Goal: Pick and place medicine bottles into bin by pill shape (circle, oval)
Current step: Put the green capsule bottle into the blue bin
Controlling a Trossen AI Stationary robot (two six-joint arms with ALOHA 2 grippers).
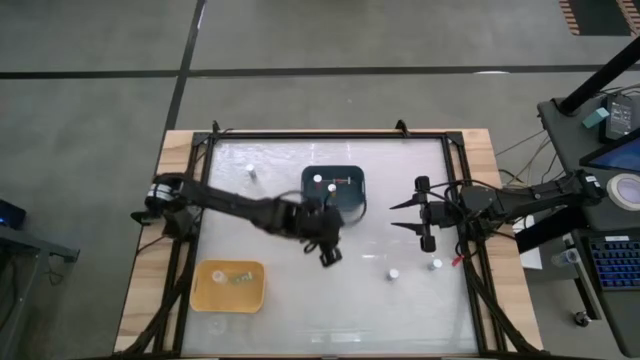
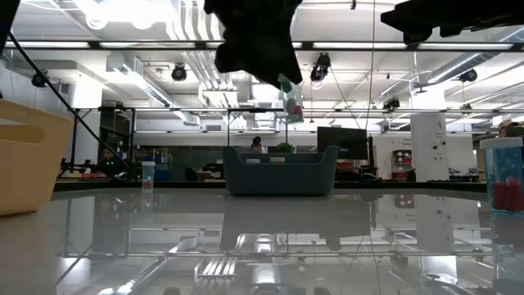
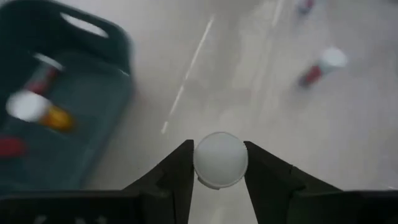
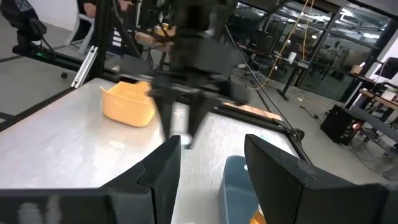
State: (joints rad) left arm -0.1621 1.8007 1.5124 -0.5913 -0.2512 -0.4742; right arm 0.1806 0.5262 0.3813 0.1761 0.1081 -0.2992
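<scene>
My left gripper (image 1: 329,250) hangs over the table's middle, just near of the dark blue bin (image 1: 350,196), and is shut on a white-capped medicine bottle (image 3: 220,159). The bottle also shows in the low view (image 2: 291,100). The blue bin holds a few bottles (image 3: 38,112). Two white-capped bottles (image 1: 393,272) (image 1: 435,264) stand on the table toward the right, and one (image 1: 251,171) at the far left. My right gripper (image 1: 404,216) is open and empty, right of the blue bin, fingers pointing toward the table's left. My left gripper pinches the bottle between its two fingers, one finger (image 3: 177,177) on each side just under the white cap (image 3: 220,155). The fingers come from above, pointing down. The bottle hangs below the fingers (image 2: 291,100), roughly upright, lifted clear of the table.
A yellow bin (image 1: 207,290) with small things inside sits at the near left. The table's black frame rails (image 1: 462,160) run along its edges. A desk with a keyboard and screen (image 1: 610,260) stands beyond the right edge.
</scene>
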